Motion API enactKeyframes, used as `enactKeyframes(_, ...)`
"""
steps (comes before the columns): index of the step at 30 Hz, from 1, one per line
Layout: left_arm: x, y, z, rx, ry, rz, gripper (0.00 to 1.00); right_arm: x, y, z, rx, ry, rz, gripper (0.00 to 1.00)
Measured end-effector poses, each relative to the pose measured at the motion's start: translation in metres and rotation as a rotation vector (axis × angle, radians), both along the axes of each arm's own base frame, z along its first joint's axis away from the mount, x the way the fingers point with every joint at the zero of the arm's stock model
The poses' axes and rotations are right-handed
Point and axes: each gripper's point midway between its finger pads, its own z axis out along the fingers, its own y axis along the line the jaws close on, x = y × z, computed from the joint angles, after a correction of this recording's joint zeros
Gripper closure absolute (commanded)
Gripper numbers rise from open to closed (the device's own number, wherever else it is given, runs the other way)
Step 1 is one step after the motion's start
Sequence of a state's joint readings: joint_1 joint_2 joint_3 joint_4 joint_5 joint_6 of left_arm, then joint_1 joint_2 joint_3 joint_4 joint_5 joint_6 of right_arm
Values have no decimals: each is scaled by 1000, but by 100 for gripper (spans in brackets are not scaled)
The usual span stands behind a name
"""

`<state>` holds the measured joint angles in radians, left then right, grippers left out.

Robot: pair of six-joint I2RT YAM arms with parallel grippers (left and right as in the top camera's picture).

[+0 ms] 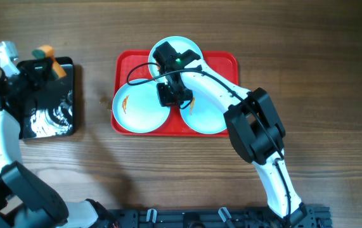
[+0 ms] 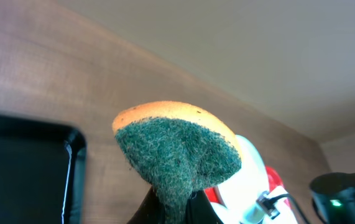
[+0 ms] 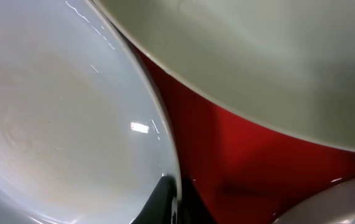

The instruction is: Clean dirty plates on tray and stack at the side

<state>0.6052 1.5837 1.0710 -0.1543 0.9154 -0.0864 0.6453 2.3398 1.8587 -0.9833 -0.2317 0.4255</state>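
Centre table: my right claw (image 1: 175, 94) sits pinched shut in the middle of the large red rectangular plastic tray (image 1: 228, 60). Three round pale blue-white shallow plates (image 1: 139, 114) crowd together there, at least two of them streaked with orange-red smears (image 1: 125, 102). The right wrist view shows one dark fingertip (image 3: 165, 205) set right against the glossy rim of one plate, with bare red tray floor just beside it. I judge the claw has that rim in its grip. From overhead it looks to be the left plate (image 1: 144, 120), though I cannot be sure.

Off to the left, my left claw (image 2: 177, 211) is clamped on an orange sponge with a green scouring face (image 2: 177, 155). It hangs above the small glossy black rectangular tray (image 1: 54, 126), well apart from the plates.

The step in hand, as I read it, is securing the first dirty plate; none is stacked at the side yet. The next move calls for holding that plate still on the tray. Meanwhile the sponge must come across to the smears.
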Motion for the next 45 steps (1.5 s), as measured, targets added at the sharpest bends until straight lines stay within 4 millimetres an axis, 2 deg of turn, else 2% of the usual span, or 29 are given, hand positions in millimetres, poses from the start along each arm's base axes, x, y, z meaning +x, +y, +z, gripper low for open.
enactKeyframes(5, -6, 3, 28, 32, -75, 3, 96, 0, 0, 0, 0, -1, 0, 96)
enactKeyframes(7, -11, 11, 21, 39, -21, 50, 96, 0, 0, 0, 0, -1, 0, 96)
enactKeyframes(10, -32, 40, -44, 75, 279, 249, 96, 0, 0, 0, 1, -2, 0, 96)
enactKeyframes(13, -43, 53, -96, 65, 445, 304, 96, 0, 0, 0, 1, -1, 0, 96)
enactKeyframes(14, -46, 53, -111, 52, 484, 310, 96, 0, 0, 0, 0, 0, 0, 96)
enactKeyframes(16, -49, 52, -120, 34, 506, 309, 96, -1, -1, 0, -2, 3, 0, 96)
enactKeyframes(19, -43, 50, -107, 25, 455, 298, 96, -2, -2, 0, -8, 10, 0, 96)
enactKeyframes(24, -36, 40, -46, -20, 309, 294, 96, -2, -2, 0, -7, 10, 0, 96)
enactKeyframes(27, -42, 29, -10, -74, 258, 302, 96, -2, -2, 0, -7, 9, 0, 96)
enactKeyframes(29, -48, 19, 1, -115, 263, 301, 96, -2, -2, 0, -7, 9, -1, 96)
enactKeyframes(31, -53, 7, 1, -161, 301, 287, 96, -2, -1, 0, -6, 10, 0, 96)
enactKeyframes(36, -62, -38, -19, -232, 443, 193, 96, -2, 1, 1, 7, 12, 0, 96)
enactKeyframes(39, -62, -72, -35, -231, 520, 99, 96, -2, 2, 2, 21, 20, -2, 96)
enactKeyframes(45, -52, -123, -81, -209, 659, -42, 96, -4, 3, 3, 38, 35, -3, 96)
